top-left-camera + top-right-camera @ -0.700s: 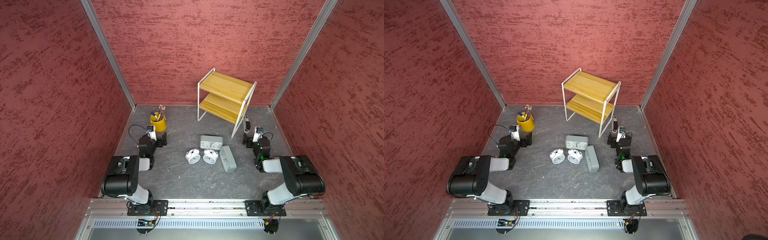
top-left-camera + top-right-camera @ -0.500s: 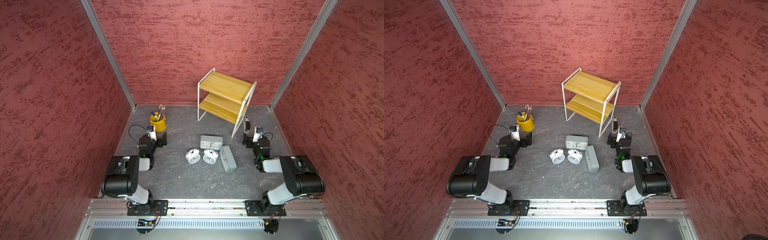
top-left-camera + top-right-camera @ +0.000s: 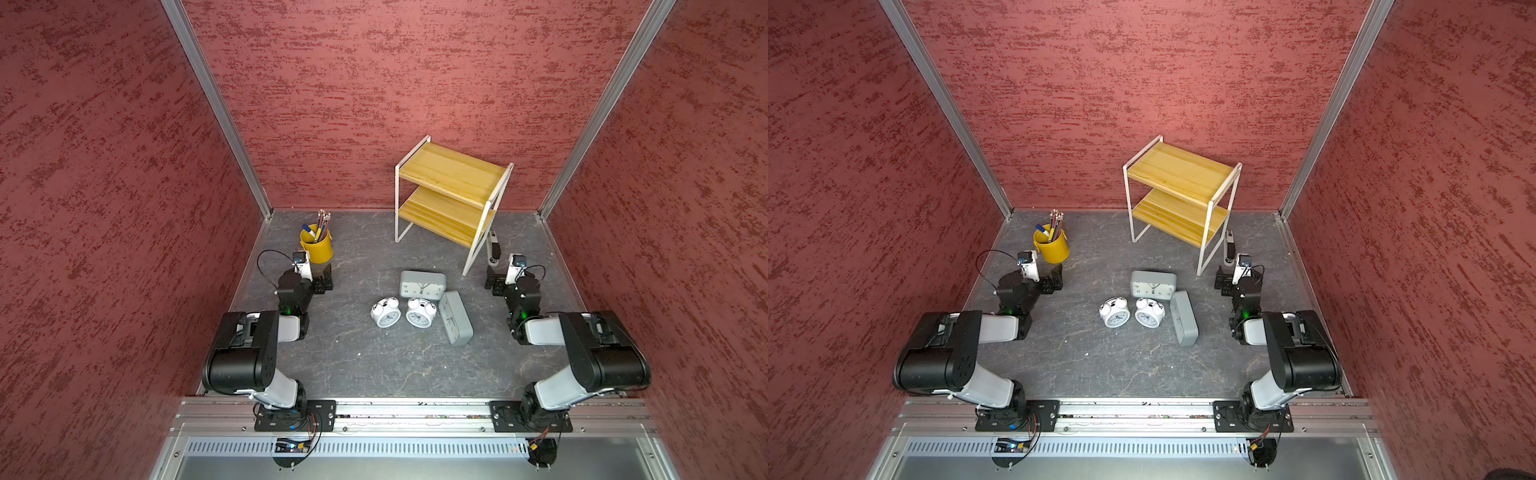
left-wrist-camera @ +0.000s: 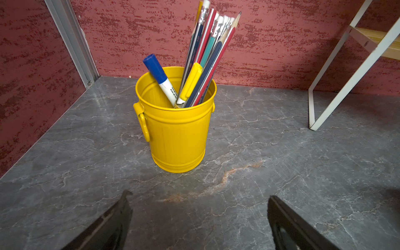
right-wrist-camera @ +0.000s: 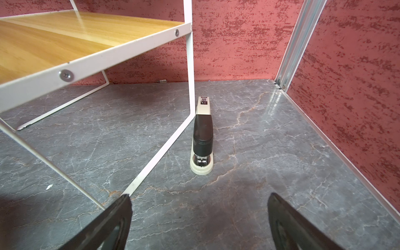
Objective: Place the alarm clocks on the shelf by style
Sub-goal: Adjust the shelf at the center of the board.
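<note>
Two small white twin-bell alarm clocks (image 3: 385,312) (image 3: 420,312) lie side by side on the grey floor in both top views. One grey rectangular clock (image 3: 422,285) sits just behind them with its dial showing. A second grey clock (image 3: 456,318) lies beside them, angled. The shelf (image 3: 453,191), with empty wooden boards, stands at the back right; its white frame (image 5: 97,58) fills part of the right wrist view. My left gripper (image 4: 199,195) rests open near the left wall, far from the clocks. My right gripper (image 5: 199,195) rests open by the shelf's front leg, holding nothing.
A yellow pen bucket (image 4: 175,129) full of pencils and markers stands right in front of the left gripper. A beige and black stapler (image 5: 202,134) lies on the floor beside the shelf's leg, ahead of the right gripper. Red walls close three sides.
</note>
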### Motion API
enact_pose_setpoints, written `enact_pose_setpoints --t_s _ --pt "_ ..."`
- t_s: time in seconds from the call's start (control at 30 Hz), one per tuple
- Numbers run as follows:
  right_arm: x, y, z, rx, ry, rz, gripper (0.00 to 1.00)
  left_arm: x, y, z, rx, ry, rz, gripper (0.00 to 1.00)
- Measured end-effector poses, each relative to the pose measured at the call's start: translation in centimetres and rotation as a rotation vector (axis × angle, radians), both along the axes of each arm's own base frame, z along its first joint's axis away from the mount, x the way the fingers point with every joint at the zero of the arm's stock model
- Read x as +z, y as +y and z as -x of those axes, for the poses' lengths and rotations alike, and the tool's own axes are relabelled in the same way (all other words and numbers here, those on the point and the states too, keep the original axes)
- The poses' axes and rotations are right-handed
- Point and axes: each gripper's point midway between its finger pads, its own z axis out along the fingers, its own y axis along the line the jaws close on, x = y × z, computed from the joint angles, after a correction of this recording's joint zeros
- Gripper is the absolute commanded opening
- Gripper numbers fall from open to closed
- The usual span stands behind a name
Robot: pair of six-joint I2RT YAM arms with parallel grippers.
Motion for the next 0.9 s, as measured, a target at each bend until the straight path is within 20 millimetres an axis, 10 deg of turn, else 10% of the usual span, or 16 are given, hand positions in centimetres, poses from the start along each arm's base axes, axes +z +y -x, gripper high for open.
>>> enact_pose_setpoints --t_s 0.43,0.7,0.9 --pt "1.7 -0.9 0.6 -0.057 -0.018 -0.005 0.99 1.7 0.5 1.2 0.034 -0.045 -0.002 1.00" --pt "8.6 -1.4 2.0 -0.089 -0.123 -0.063 0.99 6.4 0.5 1.7 0.061 -0.104 0.001 1.00" --pt "12.6 1.2 1.7 0.040 -0.105 -0.159 0.99 11.3 -3.8 -0.4 -0.059 -0.111 0.035 1.00"
